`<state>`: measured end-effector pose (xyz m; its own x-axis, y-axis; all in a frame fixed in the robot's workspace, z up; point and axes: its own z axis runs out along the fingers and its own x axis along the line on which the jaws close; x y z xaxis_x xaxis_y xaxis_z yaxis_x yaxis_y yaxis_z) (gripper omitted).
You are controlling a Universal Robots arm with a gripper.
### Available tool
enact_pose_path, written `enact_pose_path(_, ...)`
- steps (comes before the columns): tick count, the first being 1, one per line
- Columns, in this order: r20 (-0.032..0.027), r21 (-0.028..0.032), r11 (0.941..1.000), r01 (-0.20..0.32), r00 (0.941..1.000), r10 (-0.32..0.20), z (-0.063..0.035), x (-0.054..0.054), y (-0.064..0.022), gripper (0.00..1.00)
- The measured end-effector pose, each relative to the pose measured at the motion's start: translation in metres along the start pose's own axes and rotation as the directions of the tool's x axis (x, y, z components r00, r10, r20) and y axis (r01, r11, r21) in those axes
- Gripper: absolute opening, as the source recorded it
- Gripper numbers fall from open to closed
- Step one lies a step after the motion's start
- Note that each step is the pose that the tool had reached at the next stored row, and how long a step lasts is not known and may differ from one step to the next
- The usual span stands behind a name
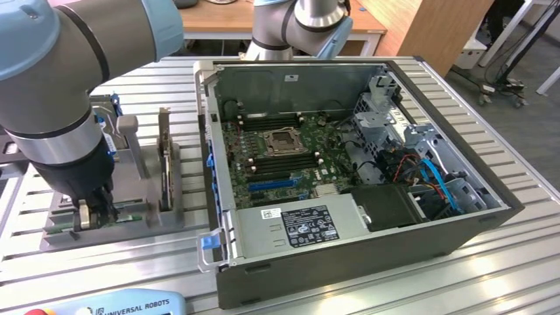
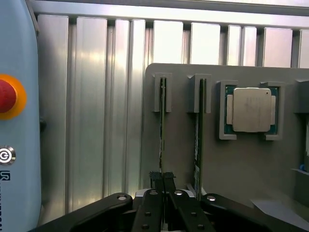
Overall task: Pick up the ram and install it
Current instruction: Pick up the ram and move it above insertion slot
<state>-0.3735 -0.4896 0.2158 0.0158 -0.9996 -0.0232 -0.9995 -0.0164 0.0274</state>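
End effector point(image 2: 162, 179) is pinched narrow on the ram point(image 2: 162, 121). It's parked on edge in the gray holder point(image 2: 241, 169) slot, so the top edge is easy to grab.

The claw point(image 2: 162, 181) grips the ram point(image 2: 162, 121) in its holder point(image 2: 241, 164).

The ram point(image 2: 162, 125) is showing edge-on as a long, thin, dark-green strip. It is standing on its long edge in a narrow slot of the grey holder point(image 2: 241, 164), sitting at about 8 o'clock in the exterior view. The gripper point(image 2: 162, 180) is apparently pinching it near its middle.
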Motion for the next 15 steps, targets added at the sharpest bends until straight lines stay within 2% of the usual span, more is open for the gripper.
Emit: enact_pose_path(15,0.0,0.0,1.0,0.0,1.0,0.0,-0.031,-0.001,0.0006,0.11)
